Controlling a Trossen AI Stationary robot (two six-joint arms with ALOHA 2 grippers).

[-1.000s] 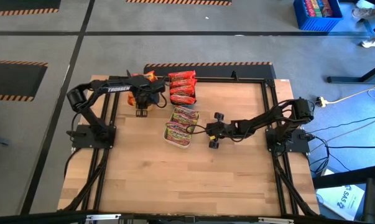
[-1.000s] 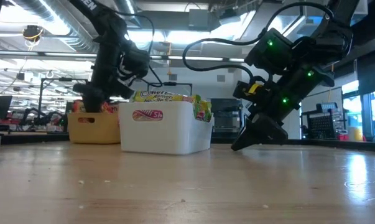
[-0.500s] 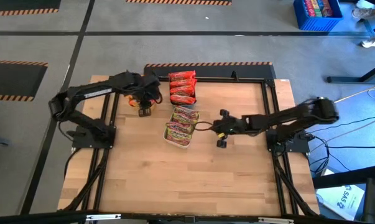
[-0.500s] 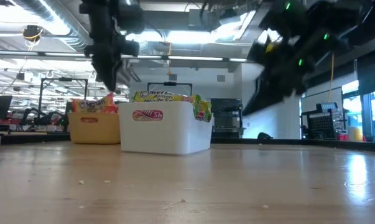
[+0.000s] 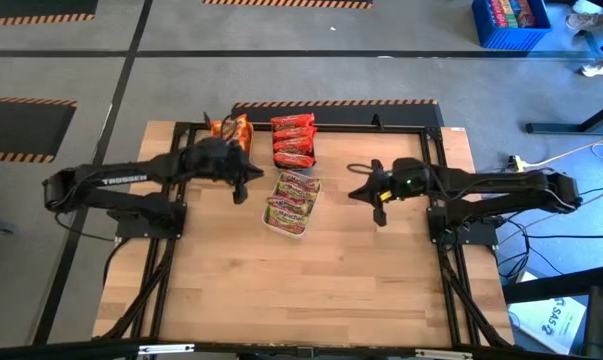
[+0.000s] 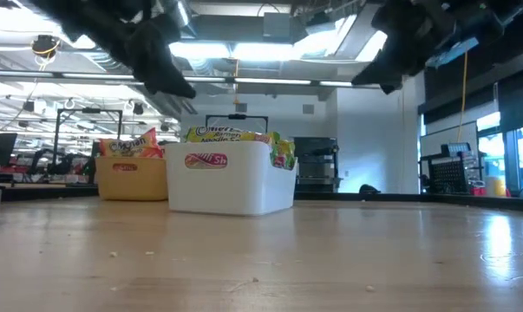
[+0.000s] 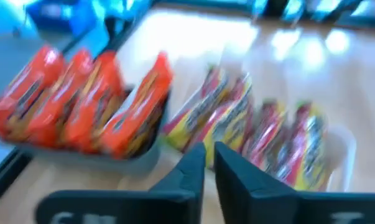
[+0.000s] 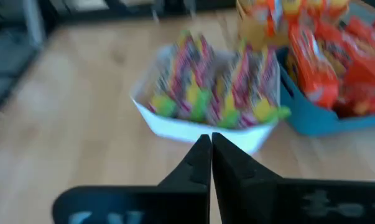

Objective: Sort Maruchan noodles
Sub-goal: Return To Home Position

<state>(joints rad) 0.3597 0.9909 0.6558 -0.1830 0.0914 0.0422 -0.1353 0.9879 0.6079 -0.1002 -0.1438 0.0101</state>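
White capitals reading "TROSSEN" run along the left arm (image 5: 121, 181), at the left of the overhead view. In the low view, a red label beginning "Sh" sits on the front of the white bin (image 6: 231, 178), left of centre. Print on the noodle packets (image 6: 231, 135) is too blurred to read in the wrist views.

Bright, even overhead light covers the wooden table (image 5: 301, 280); both arms cast only faint, soft shadows. In the low view, ceiling lights (image 6: 218, 50) glare behind the left gripper (image 6: 170, 80), leaving it a dark silhouette. Both wrist views are motion-smeared: the Maruchan noodle packets (image 7: 81, 106) ahead of the fingers (image 7: 187, 177) blur, wood beyond washes white.
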